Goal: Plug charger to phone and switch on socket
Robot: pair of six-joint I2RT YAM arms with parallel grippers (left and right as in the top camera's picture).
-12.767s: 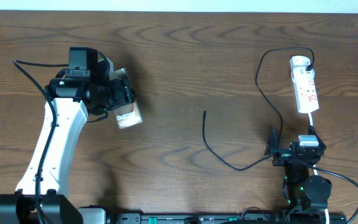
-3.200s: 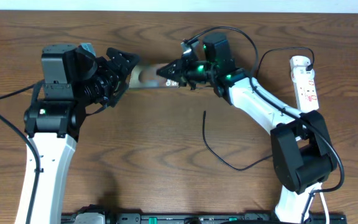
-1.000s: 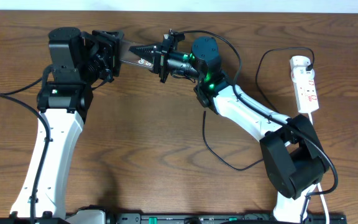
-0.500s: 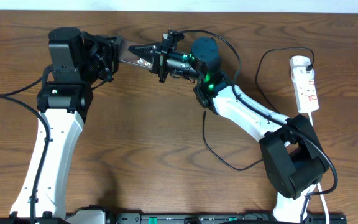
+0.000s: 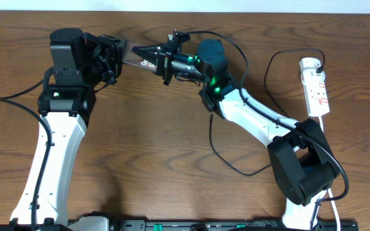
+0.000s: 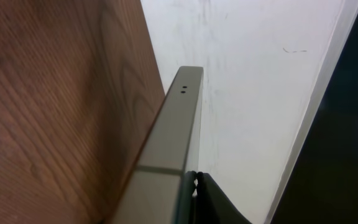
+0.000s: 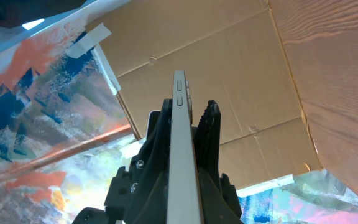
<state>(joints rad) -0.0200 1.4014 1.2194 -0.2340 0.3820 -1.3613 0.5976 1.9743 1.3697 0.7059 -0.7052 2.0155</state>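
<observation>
The right arm (image 5: 255, 119), earlier folded at the bench's near edge, has reached across, and the right fingers (image 5: 156, 50) now clamp the phone (image 5: 137, 58) at its lettered end. In the last second the left fingers (image 5: 110, 50) narrowed onto its opposite end.

Both arms reaching in, grippers nose to nose!
Left arm (image 5: 56, 135) bends at the elbow, left gripper (image 5: 111, 56) pointing right, its fingers closing on the phone's other end. Right arm (image 5: 255, 115) stretches across, right gripper (image 5: 148, 51) pinched tight on the phone (image 5: 132, 59).
</observation>
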